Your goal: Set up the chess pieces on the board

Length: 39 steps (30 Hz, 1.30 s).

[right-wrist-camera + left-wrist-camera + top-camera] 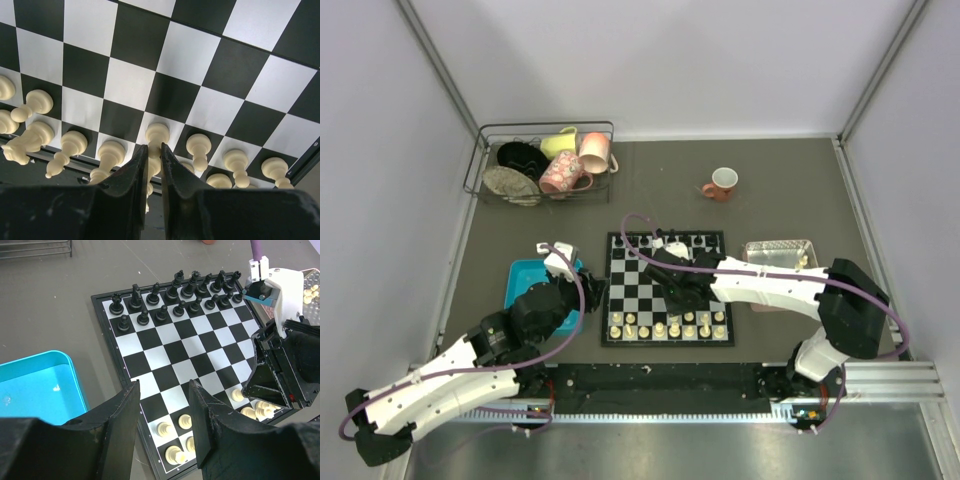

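Worktop (pixel 770 200), grey. Board (pixel 638 287) at centre, blue tray (pixel 525 280) just left of it. Left hand (pixel 164 390) released, empty, near the board's left edge. Right hand (pixel 154 150) clenched on one cream pawn (pixel 157 132), standing among the cream chess pieces (pixel 670 325) in the board's near rows.

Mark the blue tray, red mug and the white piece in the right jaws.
blue tray (pixel 30 397): left wrist view, bare floor.
red mug (pixel 723 186): top view, body.
white piece (pixel 157 133): right wrist view, visible rounded end.
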Each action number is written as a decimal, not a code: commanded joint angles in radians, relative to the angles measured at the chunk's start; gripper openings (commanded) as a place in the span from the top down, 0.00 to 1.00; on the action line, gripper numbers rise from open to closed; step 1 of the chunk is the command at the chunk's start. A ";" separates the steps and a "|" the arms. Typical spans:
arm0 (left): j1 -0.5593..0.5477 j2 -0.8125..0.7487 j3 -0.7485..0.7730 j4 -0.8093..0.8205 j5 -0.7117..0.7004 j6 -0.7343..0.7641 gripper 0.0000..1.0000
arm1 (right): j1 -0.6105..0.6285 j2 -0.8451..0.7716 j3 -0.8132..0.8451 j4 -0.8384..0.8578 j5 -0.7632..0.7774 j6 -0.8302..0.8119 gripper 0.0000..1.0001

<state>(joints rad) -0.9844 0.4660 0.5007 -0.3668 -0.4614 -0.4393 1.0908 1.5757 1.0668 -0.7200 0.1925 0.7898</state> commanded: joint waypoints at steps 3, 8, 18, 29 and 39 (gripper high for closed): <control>0.004 -0.017 -0.004 0.040 0.000 0.010 0.51 | 0.012 -0.002 -0.008 0.028 0.022 0.012 0.78; 0.004 -0.021 -0.005 0.039 -0.003 0.010 0.51 | 0.011 0.000 0.005 0.034 0.019 0.008 0.74; 0.004 -0.029 -0.004 0.037 -0.005 0.010 0.50 | 0.004 -0.048 0.059 0.037 0.015 -0.018 0.70; 0.004 -0.041 -0.001 0.029 -0.005 0.005 0.50 | -0.386 -0.354 -0.114 0.025 -0.050 -0.092 0.65; 0.004 -0.040 -0.001 0.039 0.010 0.008 0.50 | -1.086 -0.545 -0.278 0.024 -0.139 -0.227 0.63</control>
<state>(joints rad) -0.9844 0.4339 0.4988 -0.3672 -0.4610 -0.4393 0.1577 1.0367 0.7994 -0.6983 0.1020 0.6315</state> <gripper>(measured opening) 0.503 0.369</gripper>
